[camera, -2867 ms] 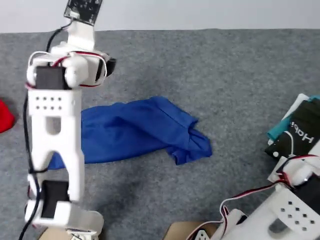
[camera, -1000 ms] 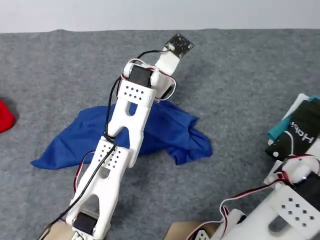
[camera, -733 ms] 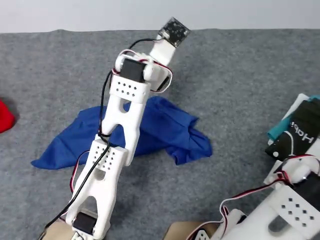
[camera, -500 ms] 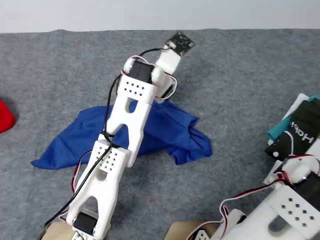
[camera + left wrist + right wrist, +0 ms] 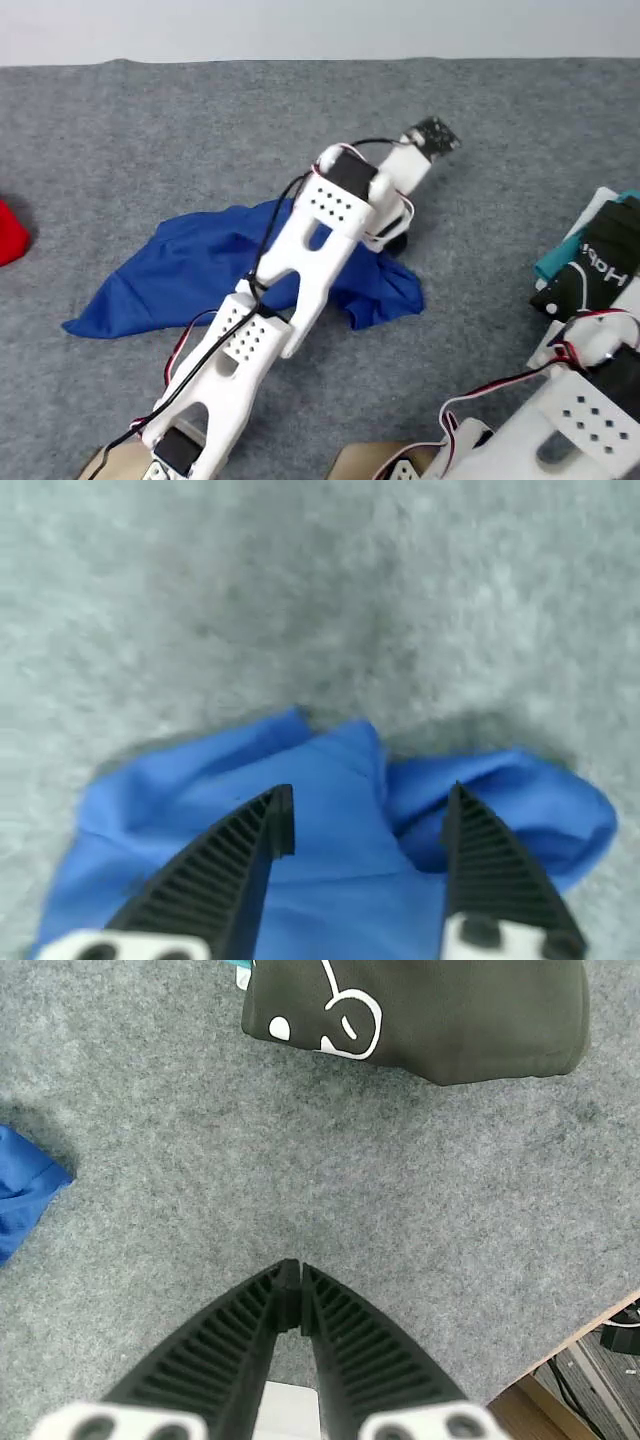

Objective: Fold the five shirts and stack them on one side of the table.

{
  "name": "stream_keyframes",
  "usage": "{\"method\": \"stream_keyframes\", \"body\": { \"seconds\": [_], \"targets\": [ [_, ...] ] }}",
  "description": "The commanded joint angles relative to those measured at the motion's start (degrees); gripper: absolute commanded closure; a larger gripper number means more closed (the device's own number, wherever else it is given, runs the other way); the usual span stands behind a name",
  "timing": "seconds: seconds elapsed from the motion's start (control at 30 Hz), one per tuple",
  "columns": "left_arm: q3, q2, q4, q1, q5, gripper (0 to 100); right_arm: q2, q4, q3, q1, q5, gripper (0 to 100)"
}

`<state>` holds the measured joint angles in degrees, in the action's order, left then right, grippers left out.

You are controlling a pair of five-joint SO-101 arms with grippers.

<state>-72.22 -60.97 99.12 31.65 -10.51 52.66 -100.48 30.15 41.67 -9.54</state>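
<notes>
Grey, fuzzy felt covers the tabletop (image 5: 500,150). At its middle lies a crumpled blue shirt (image 5: 190,265), its soft folds bunched at one end. The left gripper (image 5: 372,800) hovers over that end, ribbed black jaws apart. The right gripper (image 5: 300,1280), jaws together, hangs over bare felt near a folded black shirt (image 5: 440,1010) with white print. A red cloth (image 5: 10,232) lies at the left edge.

white print across the folded black shirt (image 5: 598,262), cut off at the picture's edge, not legible in full; close up, curled white marks, perhaps a logo.
</notes>
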Motion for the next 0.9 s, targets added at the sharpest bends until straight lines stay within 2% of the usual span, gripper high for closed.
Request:
{"method": "stream_keyframes", "body": {
  "seconds": [0.0, 0.33, 0.47, 0.6, 0.87],
  "targets": [
    [3.12, 4.04, -1.93, 0.79, 0.35, 75, 0.75, -1.98, 0.00, -0.40, -0.70, 98.8],
    [12.35, 4.04, -11.87, -1.41, 0.35, 76, 0.75, -1.98, 0.00, -0.40, -0.70, 98.8],
    [13.85, 4.13, -12.92, -2.37, 0.35, 84, 0.75, -1.98, 0.00, -0.40, -0.70, 98.8],
    [12.35, 5.27, -11.87, -3.16, -0.26, 100, 0.75, -1.98, 0.00, -0.40, -0.70, 98.8],
    [-3.56, 10.46, 1.49, -4.13, -1.67, 100, 0.75, -1.89, 0.00, -0.40, -0.70, 98.8]
  ]
}}
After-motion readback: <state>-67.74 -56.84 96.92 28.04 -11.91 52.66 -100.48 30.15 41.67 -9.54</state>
